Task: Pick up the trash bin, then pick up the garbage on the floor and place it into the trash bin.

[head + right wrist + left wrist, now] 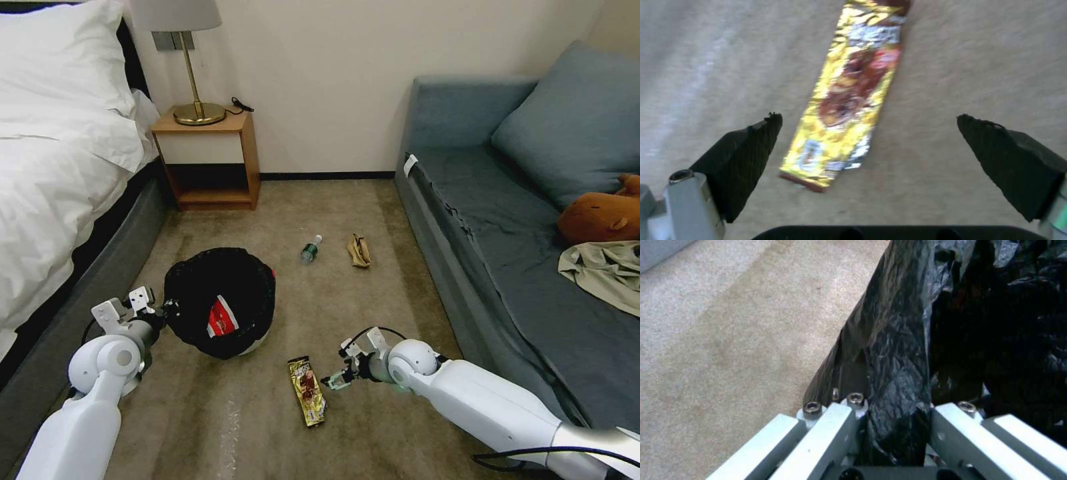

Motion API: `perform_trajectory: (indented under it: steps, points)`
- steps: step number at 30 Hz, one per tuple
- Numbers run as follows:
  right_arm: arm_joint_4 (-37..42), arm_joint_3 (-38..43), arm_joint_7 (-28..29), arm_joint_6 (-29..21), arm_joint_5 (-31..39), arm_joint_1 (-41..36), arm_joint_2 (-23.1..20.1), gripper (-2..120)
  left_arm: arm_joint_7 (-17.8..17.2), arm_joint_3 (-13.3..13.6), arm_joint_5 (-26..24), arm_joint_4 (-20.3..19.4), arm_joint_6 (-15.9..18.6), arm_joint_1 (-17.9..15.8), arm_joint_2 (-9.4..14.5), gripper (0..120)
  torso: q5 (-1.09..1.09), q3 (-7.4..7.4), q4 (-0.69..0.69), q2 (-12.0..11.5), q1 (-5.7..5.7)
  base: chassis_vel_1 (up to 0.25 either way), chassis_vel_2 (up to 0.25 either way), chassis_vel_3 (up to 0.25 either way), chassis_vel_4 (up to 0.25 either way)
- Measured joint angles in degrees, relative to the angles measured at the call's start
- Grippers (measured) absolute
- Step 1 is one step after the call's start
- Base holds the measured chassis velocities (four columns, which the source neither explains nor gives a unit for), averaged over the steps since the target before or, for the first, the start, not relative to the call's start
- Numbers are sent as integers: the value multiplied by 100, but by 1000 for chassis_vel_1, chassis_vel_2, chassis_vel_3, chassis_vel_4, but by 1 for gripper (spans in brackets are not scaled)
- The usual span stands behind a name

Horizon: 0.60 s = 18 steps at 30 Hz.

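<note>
While the right gripper (335, 381) hovers with its fingers spread wide just right of the gold-brown foil snack wrapper (307, 390) low in the frame, the left gripper (162, 313) clamps the crinkled black liner rim of the round trash bin (220, 301) at centre left, a red-white packet (221, 318) inside. Farther up lie a small green plastic bottle (310, 249) and a tan crumpled scrap (359, 251).

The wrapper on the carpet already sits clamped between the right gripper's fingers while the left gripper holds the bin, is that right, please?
Not quite: the right gripper is open, its fingers apart and clear of the wrapper, which lies flat on the carpet, as the right wrist view shows. The left gripper does hold the bin by its bag-lined rim.
</note>
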Motion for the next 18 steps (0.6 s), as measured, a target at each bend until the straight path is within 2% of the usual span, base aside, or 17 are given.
perform_trajectory:
  steps: [6, 9, 18]
  points:
    - [-229, -53, -207, 11, 143, 3, 74, 100, 13, -10, 2, 1, 0, 8, 7, 2, 0, 0, 0, 0, 0, 0, 0, 0, 0]
    - [-451, -73, -441, 132, 23, -40, 85, 100, 25, -14, 2, 26, -2, 11, 19, 2, 0, 0, 0, 0, 0, 0, 0, 0, 0]
    - [-781, -8, -639, 310, -104, -204, 207, 100, 43, -14, 2, 94, -8, 0, 72, 2, 0, 0, 0, 0, 0, 0, 0, 0, 0]
